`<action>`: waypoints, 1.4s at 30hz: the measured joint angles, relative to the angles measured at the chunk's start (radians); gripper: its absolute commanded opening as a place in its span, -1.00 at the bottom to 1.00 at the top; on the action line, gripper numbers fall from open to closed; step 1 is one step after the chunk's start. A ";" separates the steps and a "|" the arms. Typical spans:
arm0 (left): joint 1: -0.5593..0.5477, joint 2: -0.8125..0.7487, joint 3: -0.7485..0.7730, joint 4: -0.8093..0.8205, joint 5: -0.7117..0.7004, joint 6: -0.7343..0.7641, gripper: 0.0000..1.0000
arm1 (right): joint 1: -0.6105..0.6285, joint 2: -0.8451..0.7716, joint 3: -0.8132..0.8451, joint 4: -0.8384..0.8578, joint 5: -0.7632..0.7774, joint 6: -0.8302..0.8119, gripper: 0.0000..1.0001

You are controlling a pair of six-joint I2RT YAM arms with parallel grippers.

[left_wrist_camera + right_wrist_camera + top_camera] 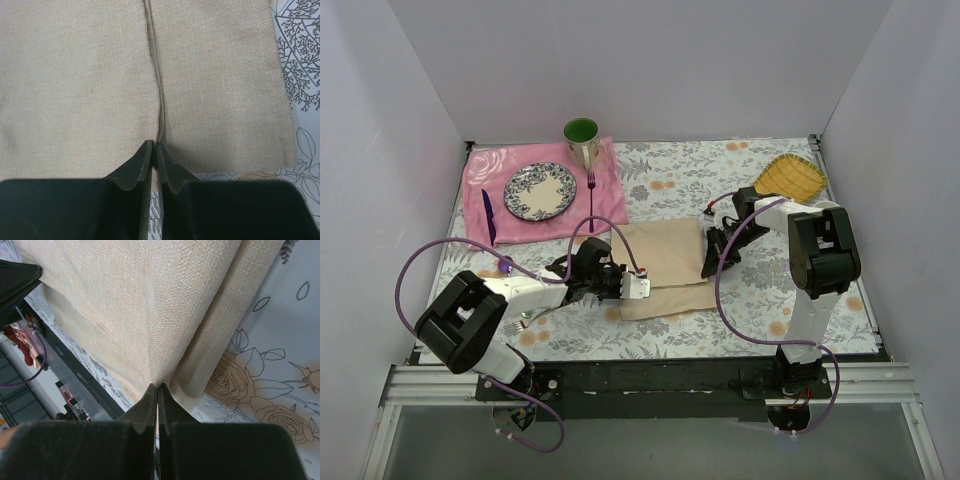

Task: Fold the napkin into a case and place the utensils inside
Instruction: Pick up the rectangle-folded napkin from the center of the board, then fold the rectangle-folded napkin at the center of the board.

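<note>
The beige napkin point(665, 262) lies folded on the flowered tablecloth in the middle, with a fold line running along it point(159, 90). My left gripper point(638, 286) is at its near left end, shut on the cloth edge point(154, 148). My right gripper point(712, 256) is at its right end, shut on a pinched-up bit of the cloth point(158, 386). In the right wrist view the napkin point(150, 300) rises in a ridge from the jaws. A pale metal utensil point(532, 315) lies partly under the left arm. The spoon does not show clearly.
A pink mat point(480, 170) at the back left holds a patterned plate point(540, 190), a purple fork point(590, 195) and a dark purple utensil point(488, 215). A green-lined cup point(582, 140) stands behind it. A yellow dish point(792, 175) sits at the back right.
</note>
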 measured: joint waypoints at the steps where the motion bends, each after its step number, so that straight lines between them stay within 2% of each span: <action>1: 0.000 0.000 0.000 0.004 -0.002 -0.003 -0.97 | 0.000 0.000 0.000 0.000 0.000 0.000 -0.97; 19: 0.000 -0.025 0.021 -0.002 -0.029 -0.065 -1.00 | 0.000 -0.007 0.031 -0.035 -0.016 -0.033 -0.97; 29: -0.018 -0.146 0.058 -0.104 0.029 -0.090 -1.00 | 0.000 -0.110 0.004 -0.103 -0.019 -0.098 -0.97; 42: -0.070 -0.192 0.085 -0.251 0.106 -0.130 -1.00 | 0.000 -0.118 -0.004 -0.244 0.018 -0.226 -0.97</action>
